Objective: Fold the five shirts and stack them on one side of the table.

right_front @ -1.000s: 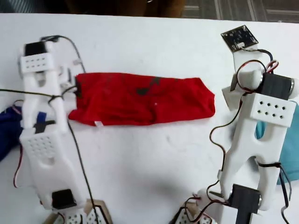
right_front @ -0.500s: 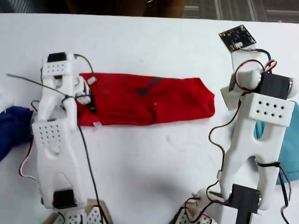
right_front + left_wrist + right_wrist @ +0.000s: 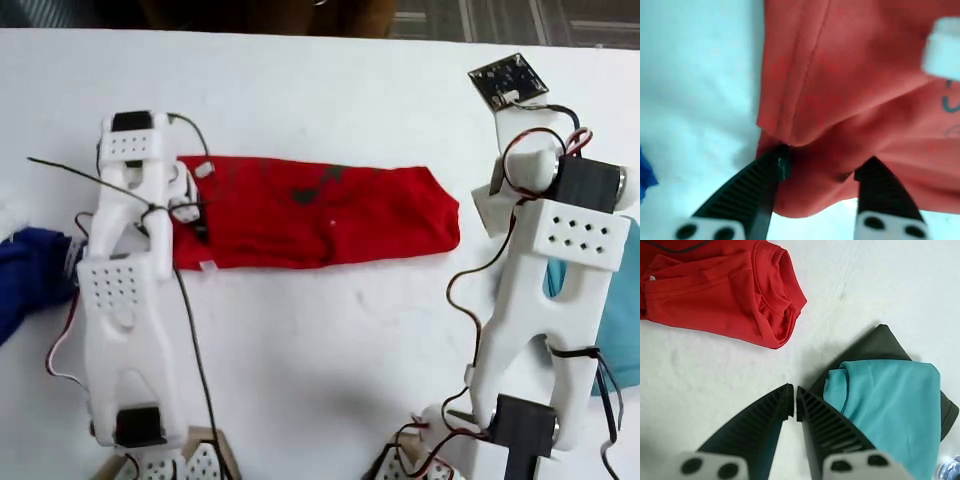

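A red shirt (image 3: 320, 215), folded into a long strip, lies across the middle of the table. My left gripper (image 3: 822, 187) is open at its left end, and its two black fingers (image 3: 765, 187) straddle a bunched edge of the red cloth (image 3: 840, 100). In the high view the left arm (image 3: 125, 290) covers that end. My right gripper (image 3: 794, 402) is shut on nothing and hangs over bare table between the red shirt's other end (image 3: 715, 290) and a folded teal shirt (image 3: 890, 400). The teal shirt lies on a dark shirt (image 3: 875, 342).
A blue shirt (image 3: 25, 275) lies crumpled at the table's left edge, beside the left arm. The right arm (image 3: 555, 260) stands over the teal shirt (image 3: 620, 300) at the right edge. The table's far edge (image 3: 300, 35) runs along the top.
The left arm has swung right from beside the red shirt onto its left end. The right arm has stayed still.
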Available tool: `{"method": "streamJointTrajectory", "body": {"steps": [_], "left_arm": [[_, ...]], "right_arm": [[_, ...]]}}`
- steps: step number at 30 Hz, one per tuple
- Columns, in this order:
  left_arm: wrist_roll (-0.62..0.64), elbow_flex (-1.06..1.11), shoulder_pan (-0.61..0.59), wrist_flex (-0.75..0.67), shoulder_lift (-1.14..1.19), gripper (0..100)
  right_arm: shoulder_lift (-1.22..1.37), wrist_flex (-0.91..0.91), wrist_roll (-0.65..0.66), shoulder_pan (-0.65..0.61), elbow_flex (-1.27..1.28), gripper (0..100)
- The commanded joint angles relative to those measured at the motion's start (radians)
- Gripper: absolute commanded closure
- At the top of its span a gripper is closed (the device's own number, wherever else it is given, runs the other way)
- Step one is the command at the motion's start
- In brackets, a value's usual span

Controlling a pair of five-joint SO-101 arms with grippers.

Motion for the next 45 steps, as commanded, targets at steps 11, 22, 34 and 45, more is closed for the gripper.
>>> {"method": "streamJointTrajectory", "body": {"steps": [11, 22, 34, 45], "left_arm": [[0.193, -0.033, 0.044, 0.008, 0.014, 97], [0.14, -0.272, 0.27, 0.009, -0.166, 97], [0.054, -0.341, 0.528, -0.153, -0.161, 97], [-0.157, -0.352, 0.818, -0.422, -0.02, 97]], "right_arm": [[-0.042, -0.016, 0.008, -0.001, -0.008, 98.0], [-0.042, -0.012, 0.008, -0.001, -0.008, 98.0], [-0.051, -0.008, 0.009, 0.137, -0.008, 98.0], [-0.188, -0.008, 0.009, 0.24, -0.003, 98.0]]}}
